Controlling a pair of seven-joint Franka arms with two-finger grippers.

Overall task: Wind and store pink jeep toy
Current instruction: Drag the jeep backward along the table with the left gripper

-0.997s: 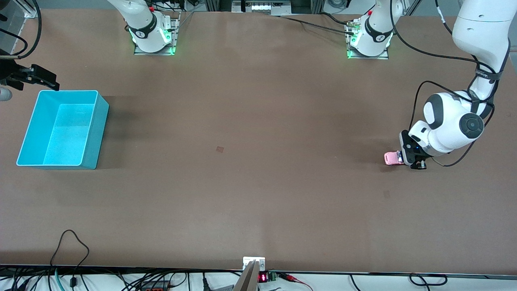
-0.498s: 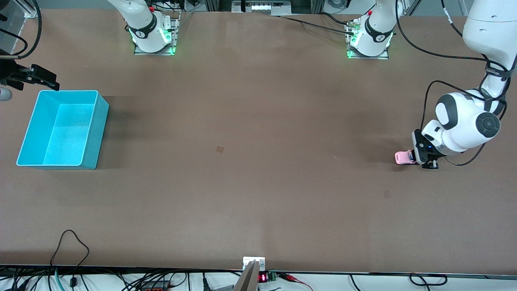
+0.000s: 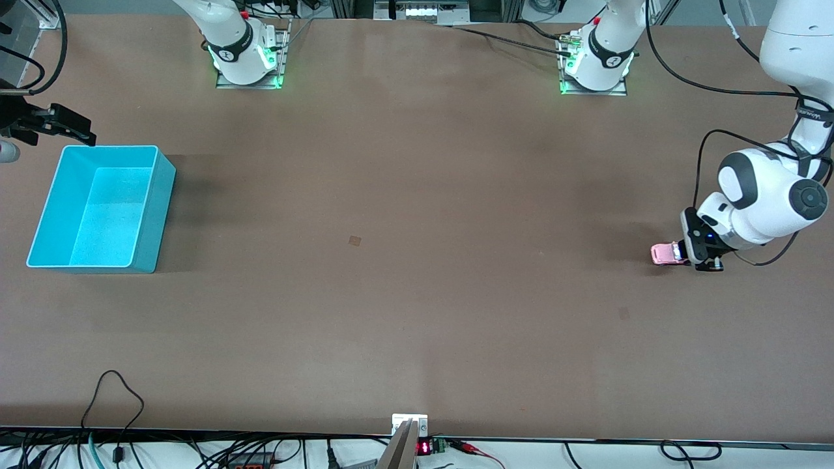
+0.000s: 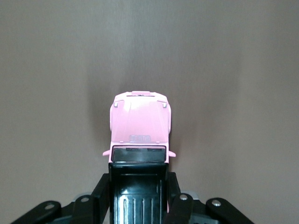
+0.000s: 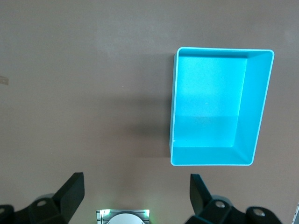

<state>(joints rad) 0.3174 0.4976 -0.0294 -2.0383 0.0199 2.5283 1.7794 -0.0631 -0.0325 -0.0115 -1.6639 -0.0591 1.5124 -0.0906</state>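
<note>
The pink jeep toy [image 3: 666,253] sits on the brown table at the left arm's end. My left gripper [image 3: 683,253] is down at the table, shut on the jeep's rear part. In the left wrist view the jeep [image 4: 140,128] shows its pink hood and black ribbed roof, with black fingers [image 4: 102,193] pressed against both of its sides. The turquoise bin [image 3: 101,208] stands empty at the right arm's end. My right gripper [image 3: 65,127] hovers open and empty near the bin's edge farthest from the camera; its fingers [image 5: 70,192] stand wide apart, with the bin [image 5: 217,112] below.
The arm bases [image 3: 246,55] stand along the table's edge farthest from the camera. A small square mark [image 3: 354,240] lies near the table's middle. Cables and a small display [image 3: 423,447] run along the edge nearest the camera.
My left gripper has dragged the jeep along the table toward the left arm's end, away from the bin. The right arm has not moved.
</note>
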